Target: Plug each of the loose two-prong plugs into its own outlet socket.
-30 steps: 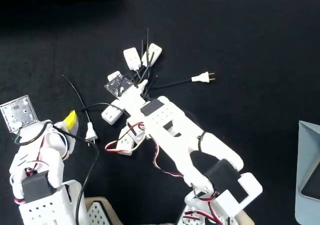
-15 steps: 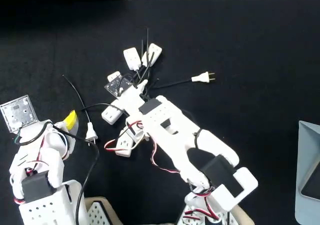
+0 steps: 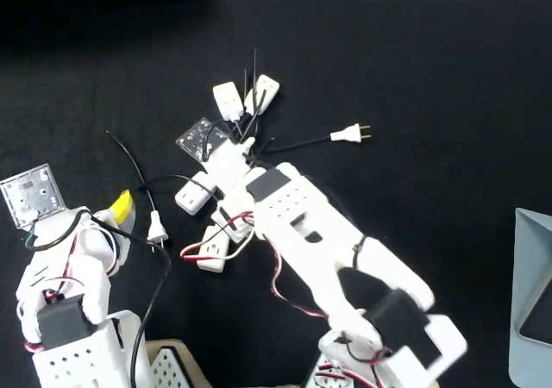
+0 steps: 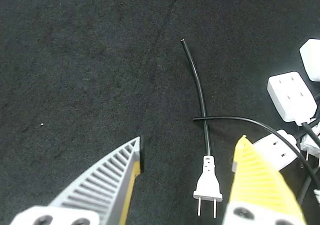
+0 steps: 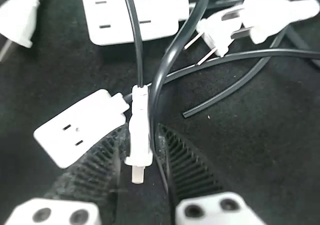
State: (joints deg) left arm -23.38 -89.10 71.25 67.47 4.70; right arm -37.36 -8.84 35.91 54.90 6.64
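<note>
- Left gripper: is hanging over the black table at the near left of the high view. Its grey and yellow fingers are standing wide apart and gripping nothing.
- Near plug: white, two-prong, is lying flat on the table below the gap between the left gripper's fingers. Its prongs are bare and pointing back toward the wrist camera.
- Near cord: black, is running away from the near plug to a cut end. Another black cord is crossing it.
- Right gripper: is reaching into the cluster of cords and sockets at mid-table. Its black fingers are closing on a white plug, one pad on each side.
- Clamped plug: is sitting edge-on between the right gripper's fingers. Its black cord is leading off across a socket.
- Side socket: white, slots facing up, is lying just beside one right finger.
- Crossed socket: white, slots up, is lying farther out with the clamped plug's cord passing over it.
- Tangled plug: white, prongs bare, is resting among the cords near the crossed socket.
- Far plug: is lying apart on the right of the cluster, prongs pointing away from it.
- Paired sockets: two white sockets are lying side by side at the far end of the cluster.
</note>
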